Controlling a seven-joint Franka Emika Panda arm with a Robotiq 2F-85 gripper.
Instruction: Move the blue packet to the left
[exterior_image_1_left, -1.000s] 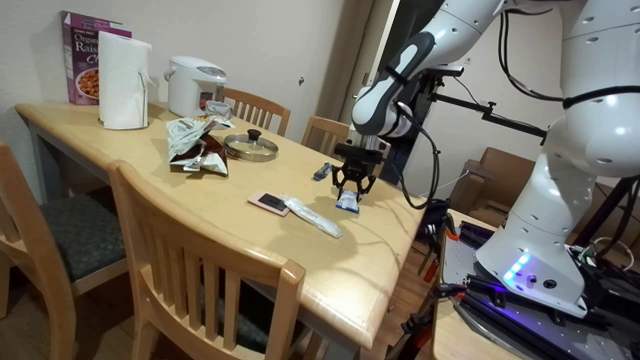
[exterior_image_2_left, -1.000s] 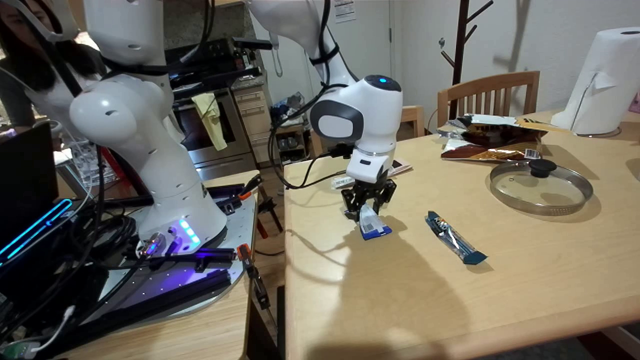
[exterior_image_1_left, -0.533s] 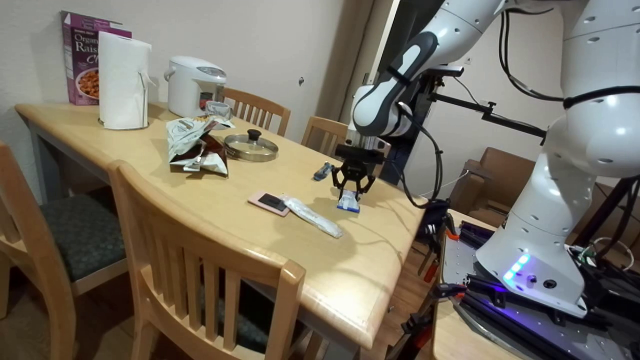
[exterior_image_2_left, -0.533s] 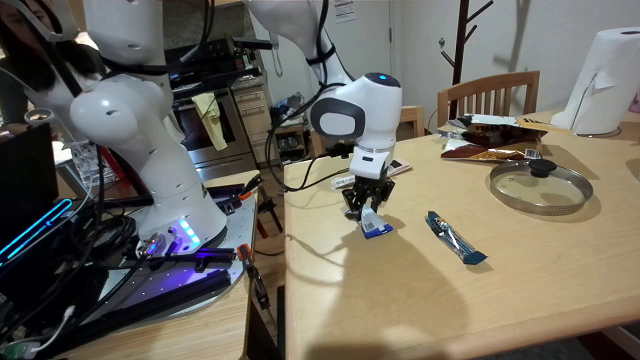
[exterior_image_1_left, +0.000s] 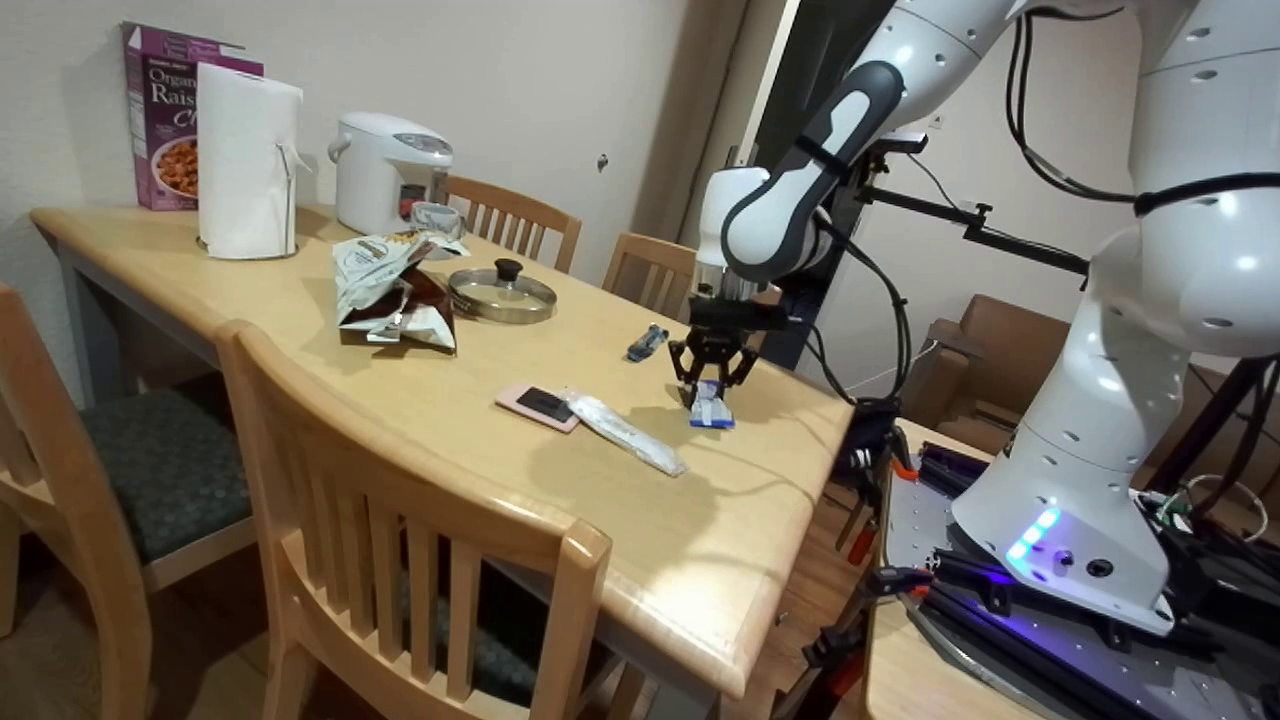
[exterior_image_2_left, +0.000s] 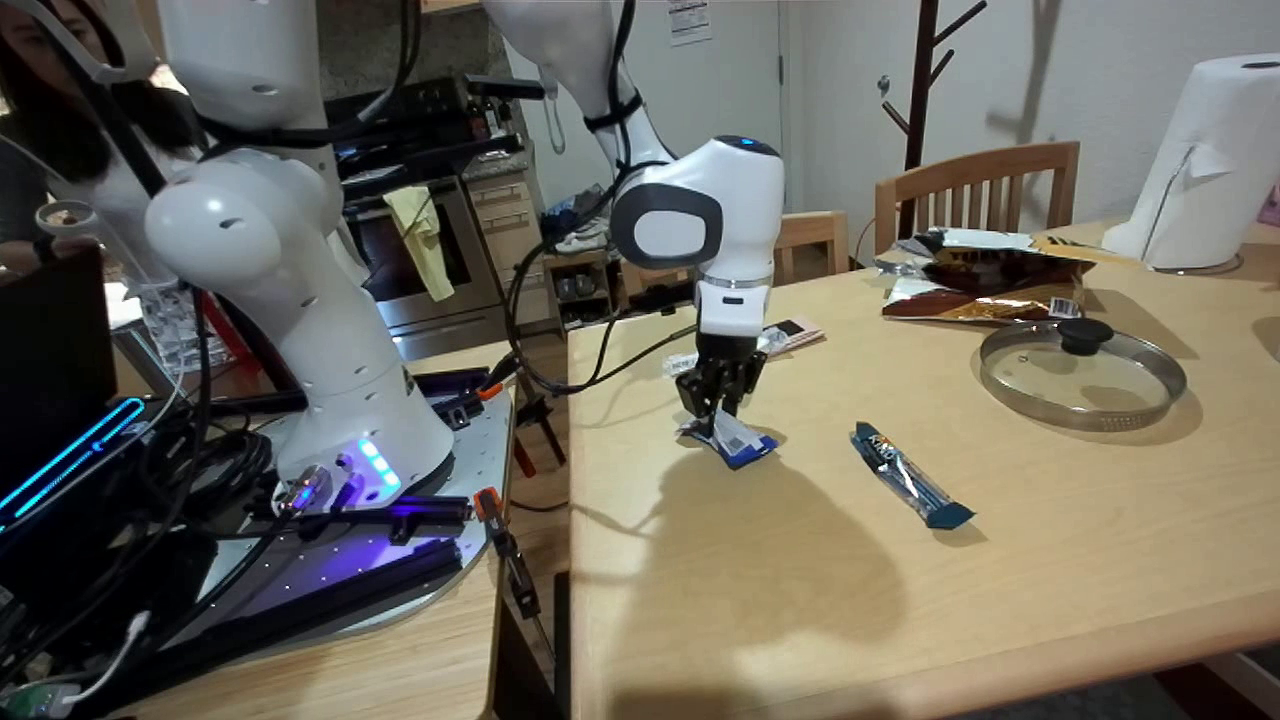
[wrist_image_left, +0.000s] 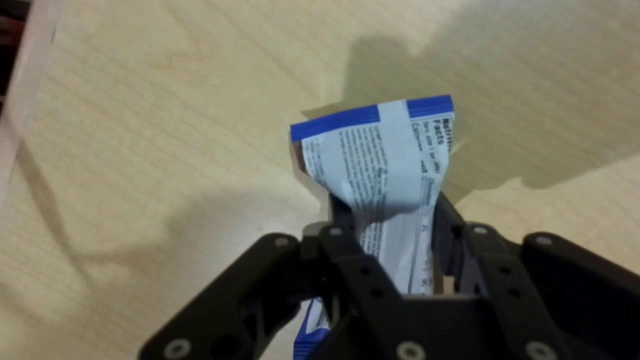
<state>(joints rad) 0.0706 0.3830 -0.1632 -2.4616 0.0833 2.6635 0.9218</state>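
Observation:
The blue packet (wrist_image_left: 385, 150), pale with printed text and blue ends, sits between the fingers of my gripper (wrist_image_left: 392, 215) in the wrist view. Its sides are squeezed in at the pads, and it flares out beyond them; part of its other blue end shows past the left finger. In both exterior views the blue packet (exterior_image_1_left: 712, 412) (exterior_image_2_left: 742, 443) is at table level, with my gripper (exterior_image_1_left: 707, 390) (exterior_image_2_left: 720, 412) pointing down over it. Whether the packet rests fully on the table cannot be told.
A teal wrapped bar (exterior_image_2_left: 908, 475) lies nearby, with a glass lid (exterior_image_2_left: 1082, 375) farther off. A long white wrapped stick (exterior_image_1_left: 625, 432) and a pink-edged dark flat item (exterior_image_1_left: 540, 405) lie beside the packet. An open snack bag (exterior_image_1_left: 390, 295) and paper towels (exterior_image_1_left: 248, 160) stand farther along.
The fingers have drawn closer together around the packet. Gripper and packet have shifted slightly toward the robot's base, and the packet lies flatter than before.

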